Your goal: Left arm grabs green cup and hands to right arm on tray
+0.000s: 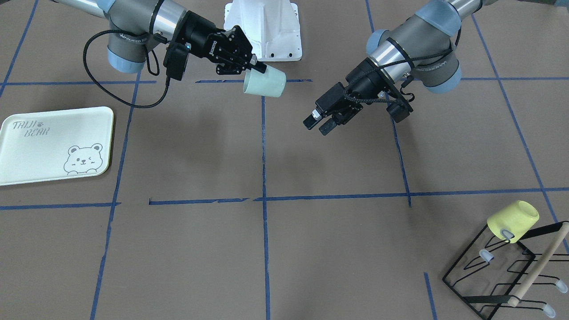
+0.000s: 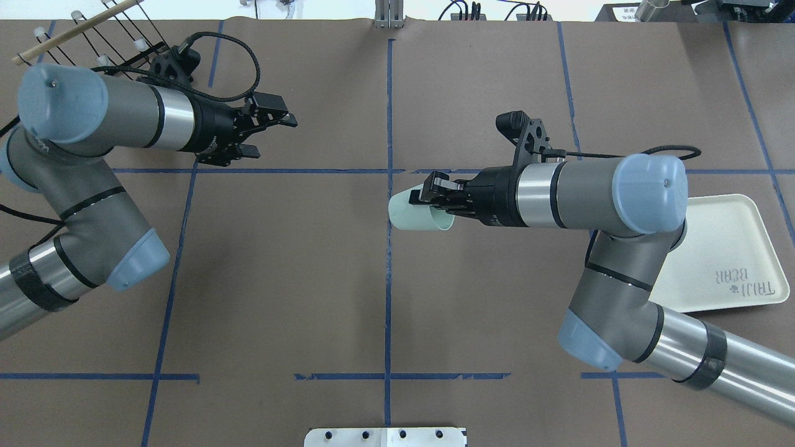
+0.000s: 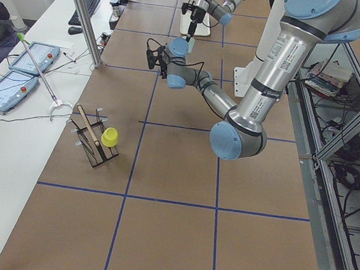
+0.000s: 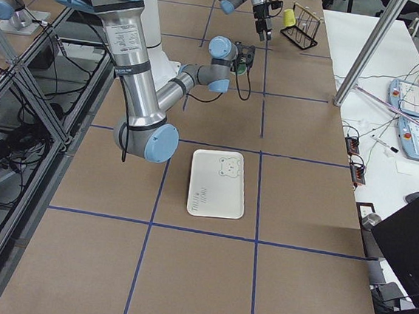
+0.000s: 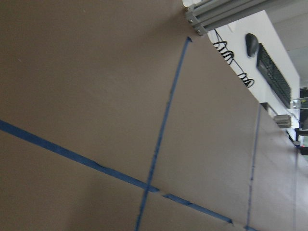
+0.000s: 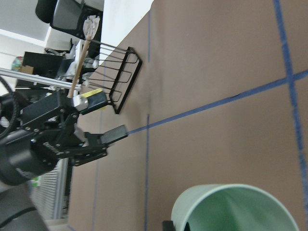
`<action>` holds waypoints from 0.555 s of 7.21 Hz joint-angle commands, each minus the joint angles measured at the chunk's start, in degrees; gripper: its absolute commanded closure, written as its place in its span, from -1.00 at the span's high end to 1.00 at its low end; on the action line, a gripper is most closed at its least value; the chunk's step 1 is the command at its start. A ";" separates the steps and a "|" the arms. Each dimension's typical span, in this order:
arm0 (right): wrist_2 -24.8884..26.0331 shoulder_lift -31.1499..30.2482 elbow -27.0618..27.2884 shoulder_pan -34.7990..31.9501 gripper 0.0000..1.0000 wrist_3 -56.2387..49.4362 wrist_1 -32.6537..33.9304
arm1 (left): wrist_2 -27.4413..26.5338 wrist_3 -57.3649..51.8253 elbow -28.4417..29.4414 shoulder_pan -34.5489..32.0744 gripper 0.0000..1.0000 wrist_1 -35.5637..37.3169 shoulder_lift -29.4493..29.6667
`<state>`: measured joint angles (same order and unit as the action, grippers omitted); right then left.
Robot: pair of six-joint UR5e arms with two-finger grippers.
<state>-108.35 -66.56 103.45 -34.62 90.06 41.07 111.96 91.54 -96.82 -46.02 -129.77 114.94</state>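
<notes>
Overhead exterior is showing the right pincer (image 2: pixel 431 195) clamping the green cup (image 2: pixel 407 214) sideways over the desk (image 2: pixel 310 279), likely for carrying to the tray (image 2: pixel 726 236), well apart; the left pincer (image 2: pixel 273 135) is hanging wide, empty.

Pale mint green cup (image 1: pixel 266 83); cream tray (image 1: pixel 31 153) with grey bear drawing (image 1: pixel 84 159).

The only words I can read are "TAIJI BEAR", printed in grey in one corner of the tray (image 1: pixel 31 160) on the counter (image 1: pixel 200 146).
</notes>
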 commanded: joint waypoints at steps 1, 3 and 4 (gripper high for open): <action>-4.32 -0.14 6.02 -4.31 -1.00 -15.35 29.96 | 0.81 -22.25 -3.44 -3.19 1.00 17.64 -2.68; -4.15 -0.58 12.19 -7.20 -1.00 -34.50 52.72 | 1.07 -47.72 -10.72 -6.61 1.00 29.35 -11.45; -4.41 -3.72 12.82 -9.04 -1.00 -38.69 53.23 | 1.51 -60.64 -11.54 -10.28 1.00 32.45 -15.58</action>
<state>-112.55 -67.84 114.44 -41.55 58.95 89.00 113.10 46.28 -106.13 -52.87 -102.42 104.35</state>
